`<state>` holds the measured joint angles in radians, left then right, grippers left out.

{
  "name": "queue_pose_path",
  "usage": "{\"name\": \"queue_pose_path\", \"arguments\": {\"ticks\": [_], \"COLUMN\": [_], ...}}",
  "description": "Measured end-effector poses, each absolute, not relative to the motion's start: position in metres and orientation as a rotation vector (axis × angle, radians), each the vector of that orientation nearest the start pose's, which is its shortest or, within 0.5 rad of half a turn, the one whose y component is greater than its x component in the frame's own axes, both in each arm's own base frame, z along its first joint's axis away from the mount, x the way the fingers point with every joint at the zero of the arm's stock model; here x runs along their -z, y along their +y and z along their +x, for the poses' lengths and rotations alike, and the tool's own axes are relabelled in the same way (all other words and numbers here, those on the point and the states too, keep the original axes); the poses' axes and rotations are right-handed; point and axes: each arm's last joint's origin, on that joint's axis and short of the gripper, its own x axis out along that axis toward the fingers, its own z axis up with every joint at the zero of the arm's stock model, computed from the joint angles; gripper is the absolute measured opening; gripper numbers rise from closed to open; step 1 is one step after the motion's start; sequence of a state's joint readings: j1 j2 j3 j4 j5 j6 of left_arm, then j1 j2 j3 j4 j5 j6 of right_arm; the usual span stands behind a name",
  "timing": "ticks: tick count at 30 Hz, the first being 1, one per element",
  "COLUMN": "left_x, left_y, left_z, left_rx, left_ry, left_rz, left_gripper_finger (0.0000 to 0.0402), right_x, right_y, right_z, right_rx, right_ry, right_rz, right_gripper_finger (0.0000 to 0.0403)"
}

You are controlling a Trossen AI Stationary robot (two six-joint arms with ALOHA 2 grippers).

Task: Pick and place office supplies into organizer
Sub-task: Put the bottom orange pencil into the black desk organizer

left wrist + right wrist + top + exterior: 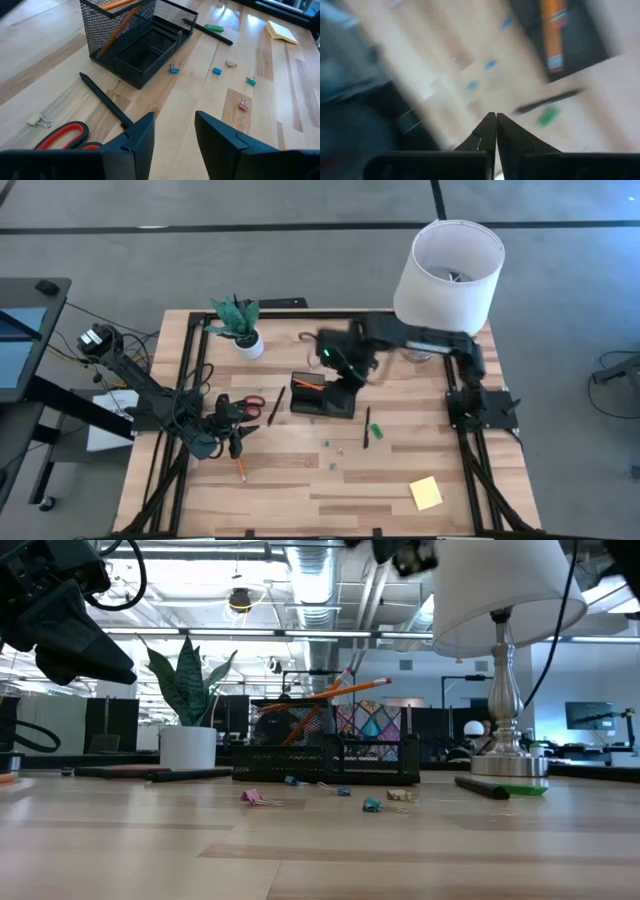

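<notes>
The black mesh organizer [322,400] stands mid-table with orange pencils [116,21] leaning in its tall compartment. Red-handled scissors [64,138] and a black pen [104,99] lie to its left. Another pen [366,426] and the green block [376,430] lie to its right. Small clips [216,71] are scattered in front, and the yellow sticky-note pad [425,493] sits near the front edge. My left gripper [174,137] is open, hovering above the table next to the scissors. My right gripper [495,125] is shut and empty, raised above the organizer [555,45].
A potted plant [242,328] stands at the far left of the table and a white-shaded lamp [450,272] at the far right. A loose orange pencil [241,471] lies near the left gripper. A pen and the green block lie between the organizer and the sticky-note pad.
</notes>
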<state>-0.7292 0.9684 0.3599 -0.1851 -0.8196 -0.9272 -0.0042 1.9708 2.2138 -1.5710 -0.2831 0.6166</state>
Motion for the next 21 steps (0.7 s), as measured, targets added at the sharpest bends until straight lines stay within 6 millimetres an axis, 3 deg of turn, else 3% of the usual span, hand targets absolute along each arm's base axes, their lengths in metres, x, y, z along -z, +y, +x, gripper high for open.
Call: {"name": "queue_pose_path", "arguments": {"ticks": [5, 11, 14, 17, 21], "left_x": [-0.168, -0.17, -0.171, -0.171, -0.171], "left_y": [-0.096, -0.097, -0.097, -0.098, -0.098], "left_z": [0.139, 0.14, 0.141, 0.141, 0.141], "left_rx": [-0.328, -0.32, -0.316, -0.309, -0.301], "left_ry": [0.464, 0.446, 0.438, 0.44, 0.447], "left_rz": [-0.354, -0.376, -0.387, -0.394, -0.406], "left_gripper_finger": [0.0137, 0.0137, 0.0137, 0.0137, 0.0137], "right_x": [-0.381, -0.35, -0.317, -0.27, -0.199], "right_y": [0.076, 0.158, 0.192, 0.219, 0.233], "right_z": [0.345, 0.332, 0.332, 0.328, 0.319], "right_rx": [0.428, 0.45, 0.461, 0.511, 0.596], "right_ry": [1.231, 1.146, 1.023, 0.829, 0.604], "right_rz": [0.454, 0.47, 0.485, 0.504, 0.591], "right_gripper_finger": [0.0003, 0.0002, 0.0002, 0.0001, 0.0001]}}
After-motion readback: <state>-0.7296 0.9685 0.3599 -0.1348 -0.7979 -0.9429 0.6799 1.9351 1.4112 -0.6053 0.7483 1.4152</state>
